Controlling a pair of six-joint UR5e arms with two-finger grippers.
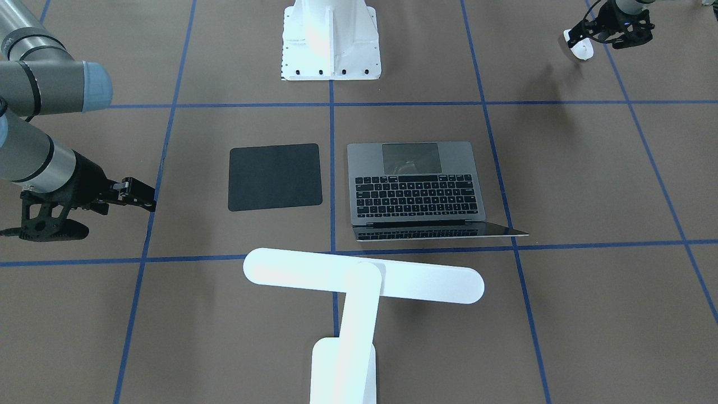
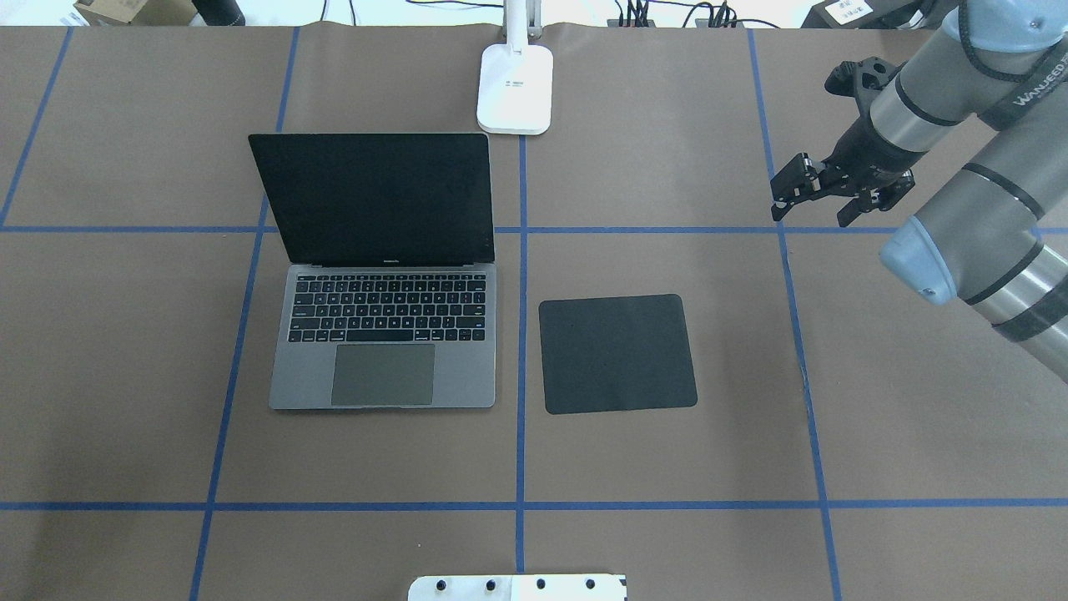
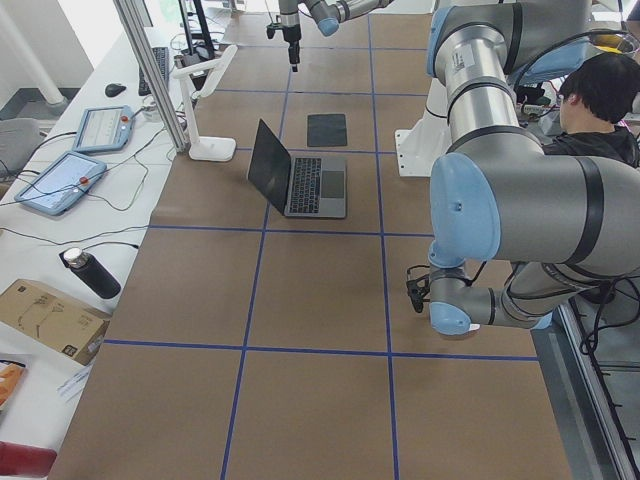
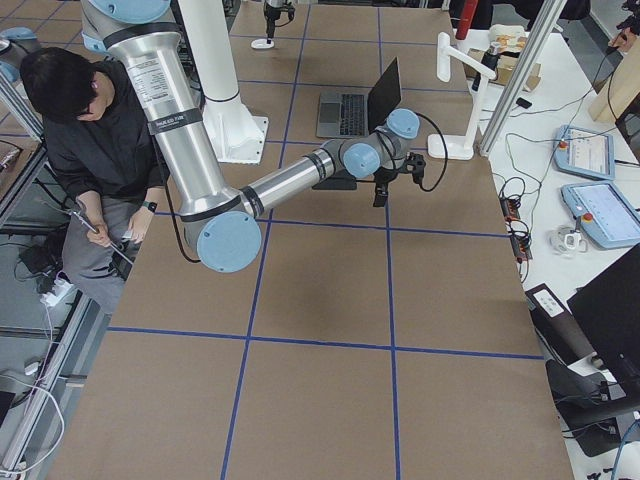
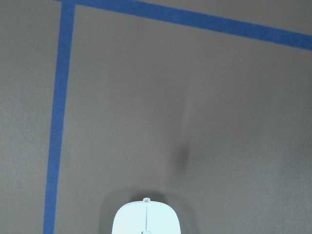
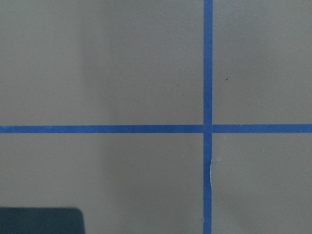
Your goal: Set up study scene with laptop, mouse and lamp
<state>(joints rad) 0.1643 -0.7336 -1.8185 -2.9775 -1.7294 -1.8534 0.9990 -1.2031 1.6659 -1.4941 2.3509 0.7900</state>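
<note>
The laptop (image 2: pixel 384 334) stands open left of the centre line, its dark screen upright. Beyond it the lamp (image 2: pixel 516 88) rests on its base, and its long bar head (image 1: pixel 363 276) hangs over the table. The white mouse (image 1: pixel 579 49) lies at the robot's far left, also seen low in the left wrist view (image 5: pixel 145 220). My left gripper (image 1: pixel 579 35) sits right at the mouse; I cannot tell whether its fingers grip it. My right gripper (image 2: pixel 808 209) hovers open and empty to the right of the mousepad.
A black square mousepad (image 2: pixel 617 352) lies right of the laptop. The white bolted pedestal (image 1: pixel 331 39) stands at the robot's edge. A person (image 4: pixel 90 130) sits beside the robot base. A side bench holds tablets (image 3: pixel 60 180), cables and a bottle.
</note>
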